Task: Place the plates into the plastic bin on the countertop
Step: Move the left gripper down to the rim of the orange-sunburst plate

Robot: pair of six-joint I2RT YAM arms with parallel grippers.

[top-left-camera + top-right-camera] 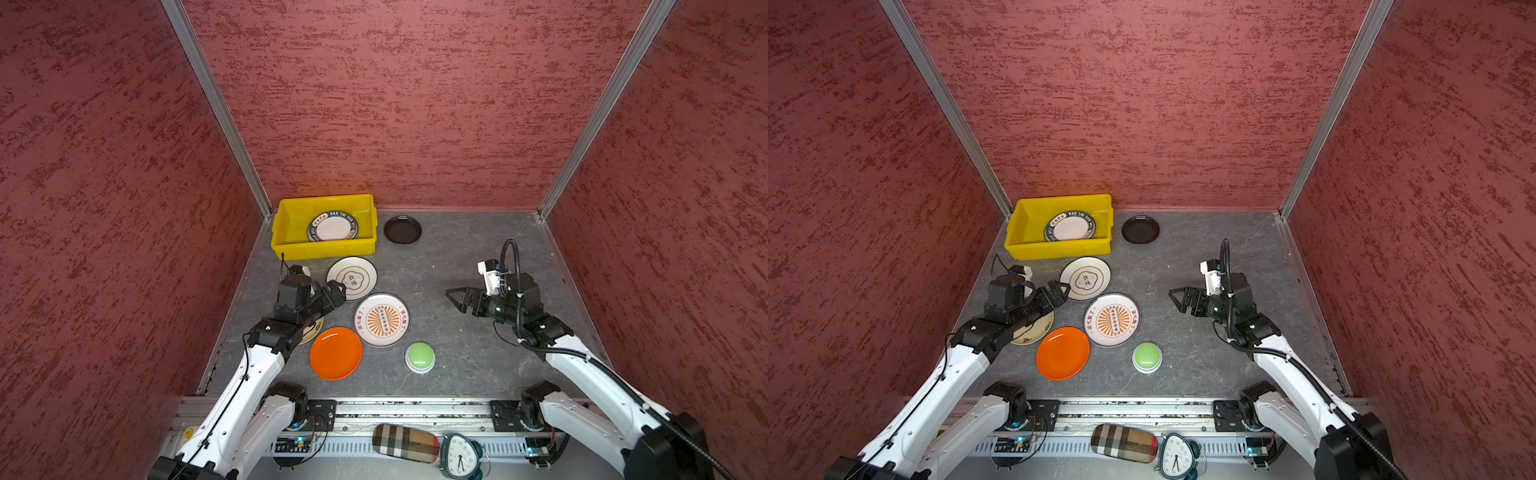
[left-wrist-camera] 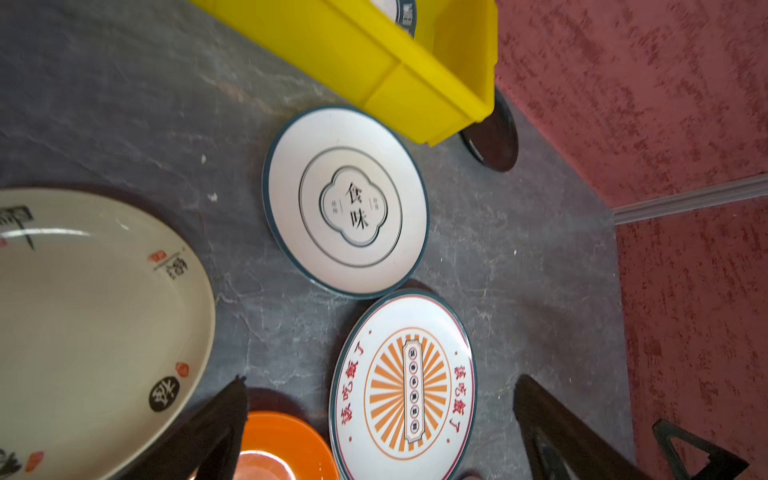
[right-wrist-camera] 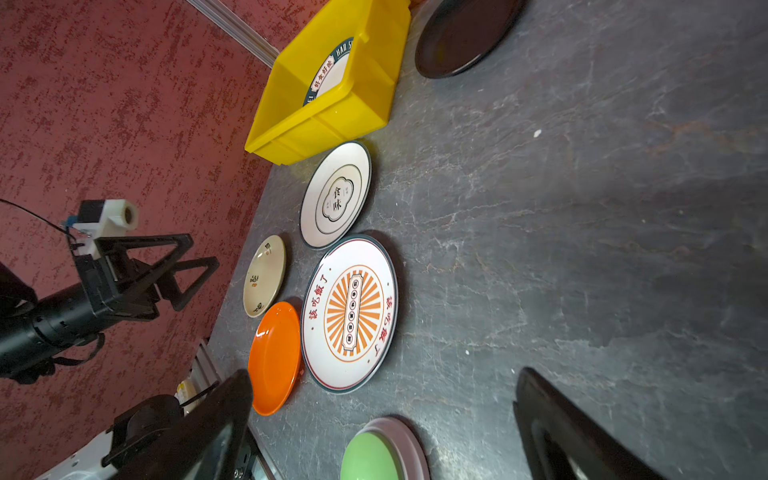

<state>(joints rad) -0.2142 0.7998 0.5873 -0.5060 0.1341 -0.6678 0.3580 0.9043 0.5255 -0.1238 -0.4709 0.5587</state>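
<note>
Bin point(image 1: 324, 249) back left on the tabletop point(image 1: 457, 257).
One plate point(image 1: 332, 227) lies in it, a second plate point(image 1: 402, 229) just right; four plates point(image 1: 381, 319) lie before it, the button point(image 1: 420, 356) right of them.

2 arms, white with black ends, reaching in from the near side. Left arm point(image 1: 257, 374) stretched forward and leaning a bit to the right. Left gripper point(image 1: 338, 292) up in the air, spread wide, holding nothing, its 2 fingers point(image 3: 183, 240) like thin black triangles. Right arm point(image 1: 582, 365) bent at the elbow. Right gripper point(image 1: 454, 300) pointing left, spread wide too, empty, well apart from the left one.
</note>
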